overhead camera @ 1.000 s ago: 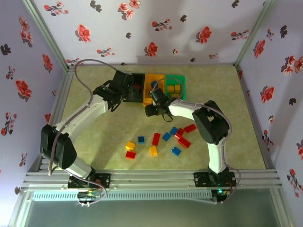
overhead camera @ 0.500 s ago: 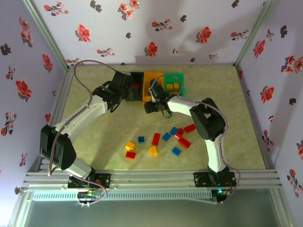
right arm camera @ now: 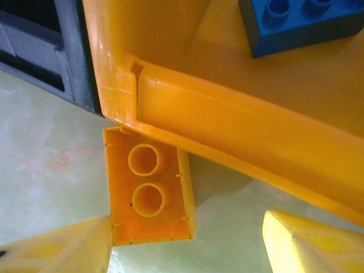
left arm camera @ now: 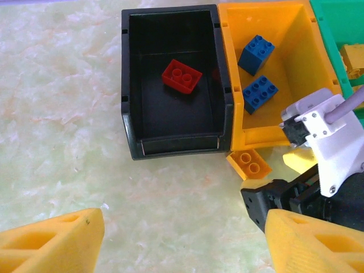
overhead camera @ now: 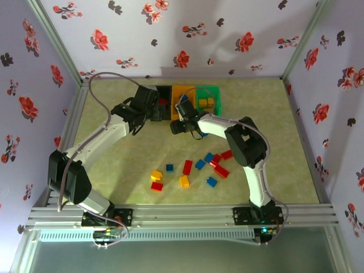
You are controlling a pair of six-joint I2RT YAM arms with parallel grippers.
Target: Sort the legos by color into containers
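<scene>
Bins stand in a row at the far side: the black bin [left arm camera: 128, 114] holds one red brick [left arm camera: 181, 75], the orange bin [left arm camera: 259, 139] two blue bricks [left arm camera: 256, 54], and the green bin [left arm camera: 330, 34] sits alongside. Your right gripper [right arm camera: 185, 236] is open at the orange bin's front wall. An upturned yellow-orange brick [right arm camera: 149, 196] lies on the table [left arm camera: 68, 142] between its fingers [right arm camera: 57, 250], ungripped. Your left gripper [left arm camera: 182, 224] hovers open and empty before the black bin. Other legos [overhead camera: 187, 168] lie scattered mid-table.

Blk bin [left arm camera: 126, 102], org bin [left arm camera: 298, 31], grn bin [left arm camera: 331, 23]
</scene>
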